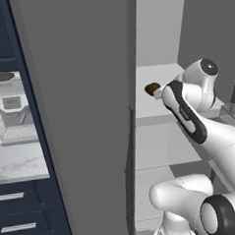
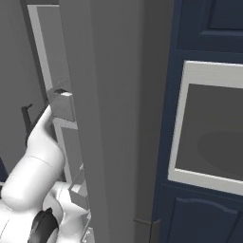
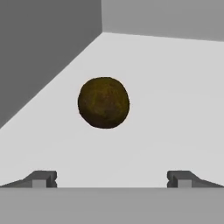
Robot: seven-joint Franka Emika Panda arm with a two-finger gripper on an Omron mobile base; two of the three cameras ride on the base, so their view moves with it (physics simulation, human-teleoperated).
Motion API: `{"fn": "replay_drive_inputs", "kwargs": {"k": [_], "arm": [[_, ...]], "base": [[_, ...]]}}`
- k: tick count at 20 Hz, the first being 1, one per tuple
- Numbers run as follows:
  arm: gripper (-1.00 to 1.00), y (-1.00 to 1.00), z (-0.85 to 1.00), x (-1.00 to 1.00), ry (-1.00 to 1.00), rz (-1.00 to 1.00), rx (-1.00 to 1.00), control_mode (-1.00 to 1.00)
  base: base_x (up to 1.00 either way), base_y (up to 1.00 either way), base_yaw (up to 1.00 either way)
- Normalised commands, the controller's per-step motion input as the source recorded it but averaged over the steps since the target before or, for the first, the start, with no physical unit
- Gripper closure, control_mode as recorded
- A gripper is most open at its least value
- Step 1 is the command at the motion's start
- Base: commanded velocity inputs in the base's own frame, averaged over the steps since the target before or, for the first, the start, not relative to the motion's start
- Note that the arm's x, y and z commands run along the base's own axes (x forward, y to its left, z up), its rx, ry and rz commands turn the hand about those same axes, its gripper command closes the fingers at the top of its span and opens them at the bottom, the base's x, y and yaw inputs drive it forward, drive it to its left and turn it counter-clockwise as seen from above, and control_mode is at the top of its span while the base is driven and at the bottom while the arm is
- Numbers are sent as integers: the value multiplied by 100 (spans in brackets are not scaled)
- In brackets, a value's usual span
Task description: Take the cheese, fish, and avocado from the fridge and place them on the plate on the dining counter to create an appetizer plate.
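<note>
At the far left of the left base view a marble surface (image 1: 19, 162) is seen behind navy cupboards (image 1: 27, 213), with a coffee machine (image 1: 13, 116) standing on it at the middle left of the frame. The centre of that frame is taken up by the grey side wall of the fridge (image 1: 80, 117), and to its right the open interior is shown, with a pale shelf (image 1: 154, 78) at the upper right. On that shelf the avocado (image 1: 151, 89) is seen as a small dark rounded shape, just left of the white arm (image 1: 197, 100) that is reached into the compartment from the lower right. In the right base view the arm is seen at the lower left, the fridge's grey wall at the centre, and a navy cupboard with a pale-framed grey panel (image 2: 209, 133) at the right. In the hand view the avocado (image 3: 103, 102) is shown slightly left of centre in the frame, resting on the pale shelf floor, with a grey side wall at the upper left and the back wall along the top. The tool (image 3: 112, 179) is spread fully wide at the bottom of that frame, one fingertip (image 3: 41, 178) at the lower left and the other at the lower right; nothing is held between them, and the avocado lies ahead of them, apart from both.
</note>
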Motion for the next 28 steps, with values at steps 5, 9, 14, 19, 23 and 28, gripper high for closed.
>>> {"fn": "replay_drive_inputs", "kwargs": {"k": [5,9,14,19,23,28], "arm": [[-100,9,-30,42,0,11,-1,-100],[-100,13,-17,75,0,3,0,-100],[-100,0,-1,63,0,1,0,-100],[-100,0,0,48,0,1,0,-100],[-100,9,-15,30,0,2,-2,-100],[-100,15,-28,27,0,3,-5,-100]], "base": [[0,0,0],[0,0,0],[0,0,0],[0,0,0],[0,0,0],[0,0,0]]}}
